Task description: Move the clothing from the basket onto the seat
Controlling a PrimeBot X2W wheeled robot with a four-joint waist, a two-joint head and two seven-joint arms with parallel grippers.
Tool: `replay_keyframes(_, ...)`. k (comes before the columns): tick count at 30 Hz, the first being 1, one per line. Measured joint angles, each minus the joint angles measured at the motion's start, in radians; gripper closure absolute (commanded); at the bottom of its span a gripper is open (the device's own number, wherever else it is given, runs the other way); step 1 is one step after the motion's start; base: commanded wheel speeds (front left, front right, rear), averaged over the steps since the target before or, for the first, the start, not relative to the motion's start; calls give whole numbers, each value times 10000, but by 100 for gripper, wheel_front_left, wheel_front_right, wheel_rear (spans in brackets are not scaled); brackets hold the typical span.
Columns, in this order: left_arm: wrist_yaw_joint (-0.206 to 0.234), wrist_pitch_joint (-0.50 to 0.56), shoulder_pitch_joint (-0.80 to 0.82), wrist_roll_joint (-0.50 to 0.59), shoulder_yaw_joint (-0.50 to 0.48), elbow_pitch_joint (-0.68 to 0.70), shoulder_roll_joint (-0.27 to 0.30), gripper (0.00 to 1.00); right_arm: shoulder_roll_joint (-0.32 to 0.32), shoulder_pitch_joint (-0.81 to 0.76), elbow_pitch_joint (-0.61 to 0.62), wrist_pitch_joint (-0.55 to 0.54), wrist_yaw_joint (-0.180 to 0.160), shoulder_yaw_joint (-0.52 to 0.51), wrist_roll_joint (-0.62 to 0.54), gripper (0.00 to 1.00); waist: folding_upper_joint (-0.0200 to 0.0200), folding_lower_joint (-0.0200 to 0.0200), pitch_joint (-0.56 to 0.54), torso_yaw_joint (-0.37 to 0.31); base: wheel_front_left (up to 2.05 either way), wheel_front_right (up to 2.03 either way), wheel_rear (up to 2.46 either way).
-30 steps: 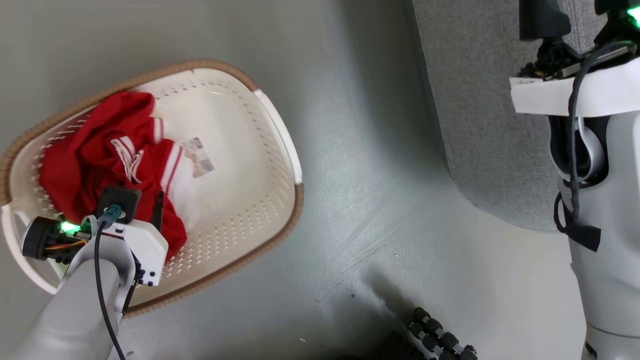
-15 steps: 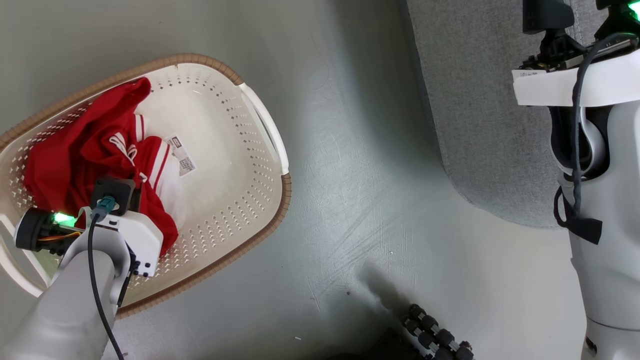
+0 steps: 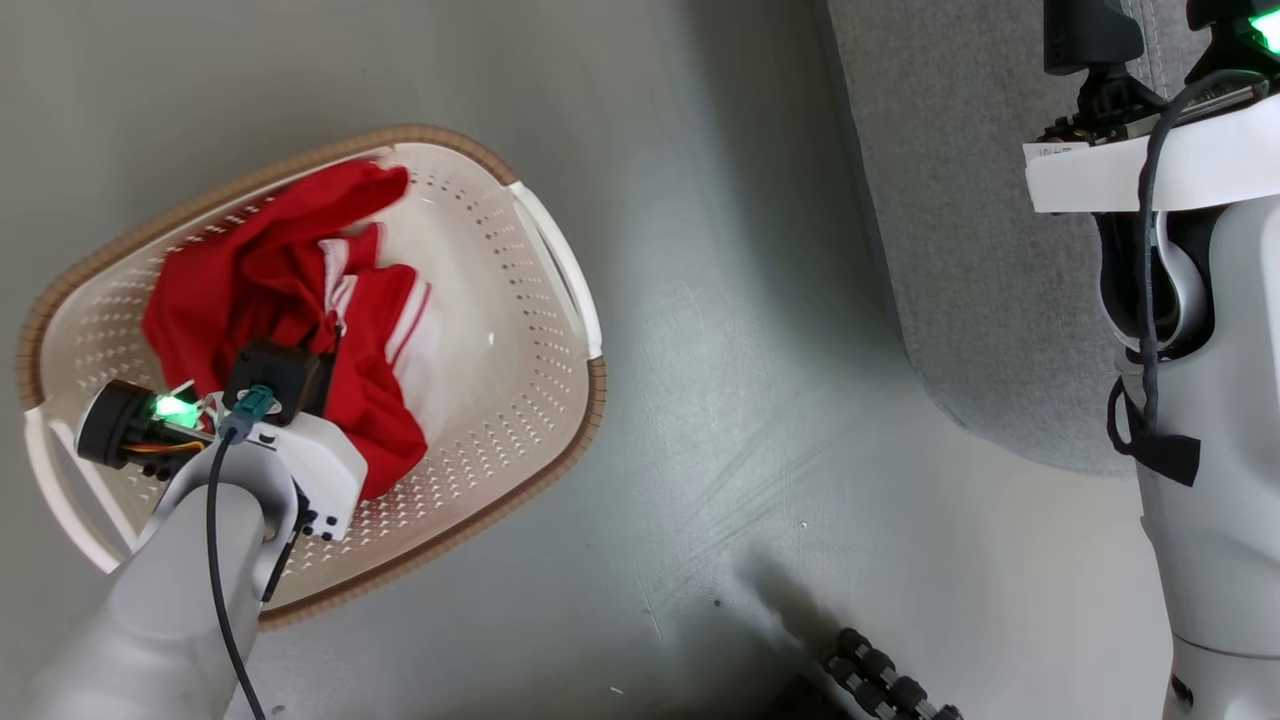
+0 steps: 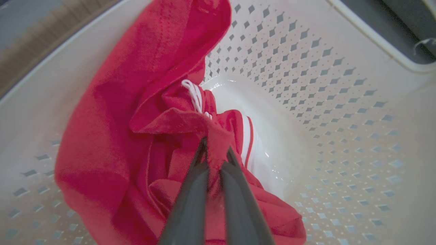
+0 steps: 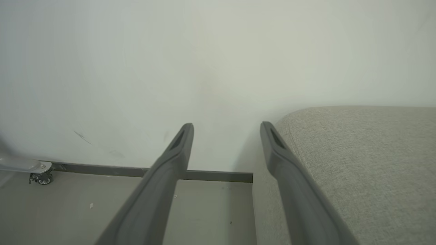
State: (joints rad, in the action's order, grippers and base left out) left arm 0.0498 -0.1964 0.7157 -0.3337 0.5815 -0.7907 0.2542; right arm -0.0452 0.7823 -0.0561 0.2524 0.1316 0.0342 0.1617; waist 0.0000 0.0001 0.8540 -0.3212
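The red clothing (image 3: 280, 270) with white trim lies bunched in the cream basket (image 3: 500, 420) on the floor at the left of the head view. My left gripper (image 3: 325, 345) reaches down into it. In the left wrist view the left gripper (image 4: 216, 146) is shut on a pinched fold of the clothing (image 4: 136, 102), with the perforated basket wall (image 4: 340, 119) around it. The grey seat (image 3: 960, 200) is at the upper right. My right gripper (image 5: 226, 127) stands open and empty, next to the corner of the seat (image 5: 368, 163).
Grey floor (image 3: 740, 350) separates the basket from the seat. My pale right arm (image 3: 1200, 300) stands over the seat's edge. Black rollers (image 3: 890, 680) of my base sit at the bottom. A wall with a dark baseboard (image 5: 211, 175) and a caster wheel (image 5: 41, 177) lie ahead.
My left gripper has shut on the red clothing and drawn it up into a bunch. The fabric now covers the paper label on the basket floor. The head camera has shifted slightly.
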Motion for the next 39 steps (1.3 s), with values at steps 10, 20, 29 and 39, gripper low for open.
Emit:
replay_keyframes(10,-100,-251,4,42,144,596,-176,100,0,-297,-247,33,0,-203,-163,0,0,0,-551,376,0,0,0)
replay_keyframes(20,-307,-337,1,105,263,1220,-219,100,-2,-764,-541,42,0,-257,-320,0,0,0,-1289,788,0,0,0)
replay_keyframes(29,-451,-341,2,67,150,1760,-94,100,-2,-1377,-861,42,0,-359,-405,0,0,0,-2059,1111,0,0,0)
replay_keyframes(39,-715,-320,135,-182,29,2228,2,100,-2,-1905,-1158,42,0,-468,-616,0,0,0,-3019,1362,0,0,0)
